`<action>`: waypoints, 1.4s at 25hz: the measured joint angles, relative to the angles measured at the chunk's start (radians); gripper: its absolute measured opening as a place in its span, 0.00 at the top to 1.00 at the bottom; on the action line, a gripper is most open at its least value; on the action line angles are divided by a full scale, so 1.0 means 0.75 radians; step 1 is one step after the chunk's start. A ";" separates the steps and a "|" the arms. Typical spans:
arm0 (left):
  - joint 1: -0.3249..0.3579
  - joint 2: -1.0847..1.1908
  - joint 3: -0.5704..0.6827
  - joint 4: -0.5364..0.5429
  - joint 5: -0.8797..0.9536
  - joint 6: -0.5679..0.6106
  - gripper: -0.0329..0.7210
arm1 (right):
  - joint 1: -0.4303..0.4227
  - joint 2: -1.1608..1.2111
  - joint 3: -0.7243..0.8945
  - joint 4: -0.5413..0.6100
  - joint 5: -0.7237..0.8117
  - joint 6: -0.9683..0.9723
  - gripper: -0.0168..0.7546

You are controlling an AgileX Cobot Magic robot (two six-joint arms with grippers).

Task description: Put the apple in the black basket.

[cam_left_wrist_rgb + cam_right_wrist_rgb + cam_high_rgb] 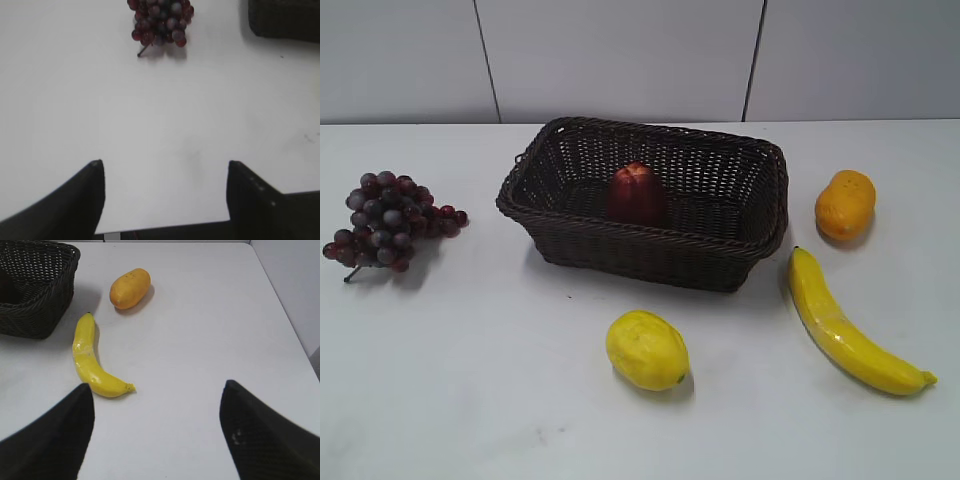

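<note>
The left pincer is hanging spread wide and holding nothing, high over bare worktop toward the near left edge, with the grapes lying well ahead of it. The right pincer is likewise gaping and empty, hovering over the near right part of the worktop, the banana and the orange-yellow fruit lying beyond its tips. Neither arm is showing in the exterior view, so both are sitting well back from the fruit.

To my eye the job is looking done: the apple is resting inside the black basket, near the middle of its floor, and nothing is gripping it. The sensible thing now is for both arms to be keeping clear of the basket rim and the loose fruit, since a stray nudge could shift the basket or roll the lemon sitting near the front edge.

The apple is showing dark red and glossy, roundish, with a lighter orange-red patch on top; the near wall of the basket is hiding its lower part. The basket itself is standing toward the back middle of the worktop, dark woven wicker with sloping sides and a thick braided rim.
</note>
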 joint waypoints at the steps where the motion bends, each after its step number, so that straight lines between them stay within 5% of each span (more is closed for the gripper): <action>1: 0.000 -0.037 0.008 0.002 0.000 0.000 0.23 | 0.000 0.000 0.000 0.000 0.000 0.000 0.22; 35: 0.041 -0.160 0.110 0.012 -0.163 0.000 0.29 | 0.000 0.000 0.000 0.000 -0.002 0.000 0.22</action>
